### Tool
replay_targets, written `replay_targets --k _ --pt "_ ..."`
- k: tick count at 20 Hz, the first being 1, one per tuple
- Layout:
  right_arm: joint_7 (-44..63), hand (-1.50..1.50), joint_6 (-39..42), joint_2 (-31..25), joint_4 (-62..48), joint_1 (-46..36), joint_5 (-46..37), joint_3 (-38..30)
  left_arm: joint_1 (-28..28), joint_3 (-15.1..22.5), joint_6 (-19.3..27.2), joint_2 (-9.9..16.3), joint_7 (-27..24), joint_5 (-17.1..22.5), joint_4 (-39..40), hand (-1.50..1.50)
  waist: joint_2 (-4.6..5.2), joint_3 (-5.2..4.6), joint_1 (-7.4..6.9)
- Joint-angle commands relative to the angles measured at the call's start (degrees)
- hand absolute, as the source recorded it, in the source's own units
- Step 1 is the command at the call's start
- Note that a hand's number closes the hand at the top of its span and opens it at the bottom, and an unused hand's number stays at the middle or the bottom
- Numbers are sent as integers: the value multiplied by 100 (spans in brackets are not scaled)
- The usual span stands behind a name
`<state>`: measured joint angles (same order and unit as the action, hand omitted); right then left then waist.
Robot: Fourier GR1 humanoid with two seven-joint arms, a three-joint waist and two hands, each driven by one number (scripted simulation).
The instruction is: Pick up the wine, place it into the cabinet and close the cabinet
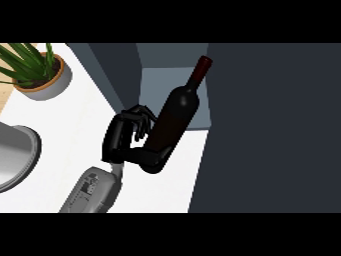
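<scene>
Dark glass, almost black with a red tinge, makes up the wine bottle (174, 117), which leans with its dark red capped neck pointing up and to the right toward the cabinet's open compartment (174, 95). No label or writing can be read on the bottle; its side looks smooth and plain. One hand (125, 137), glossy black and jointed, is curled around the bottle's lower body, fingers wrapped across the front and the thumb side under its base, so the bottle is held above the white counter (77, 135). A grey forearm (93, 192) with small printed marks too fine to read comes in from the lower edge. Which arm this is cannot be told from the view alone; it enters left of centre. No other hand shows.

The cabinet is matte slate grey, flat-sided and box-like, with a paler grey-blue floor inside the opening. A large dark panel (276, 127), seemingly the cabinet door, fills the right side of the view. The bottle's neck overlaps the opening, beside the panel's edge.

At upper left stands a round light-grey pot (52, 82) holding a plant (21, 62) with long green blades. At the left edge sits a pale grey cylindrical container (7, 157) with a smooth rounded rim.
</scene>
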<state>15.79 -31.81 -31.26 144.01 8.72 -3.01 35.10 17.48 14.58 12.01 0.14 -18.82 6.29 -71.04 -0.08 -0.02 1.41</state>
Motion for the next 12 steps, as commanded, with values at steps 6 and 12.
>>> replay_targets --k 6,12 --pt "57 -150 167 -77 1032 407 285 -19 1297 -109 142 -14 -126 381 1410 150 20 -1 52" --pt "-16 -150 174 -90 1111 604 208 221 1691 238 440 -14 -377 1019 1982 150 17 -4 126"
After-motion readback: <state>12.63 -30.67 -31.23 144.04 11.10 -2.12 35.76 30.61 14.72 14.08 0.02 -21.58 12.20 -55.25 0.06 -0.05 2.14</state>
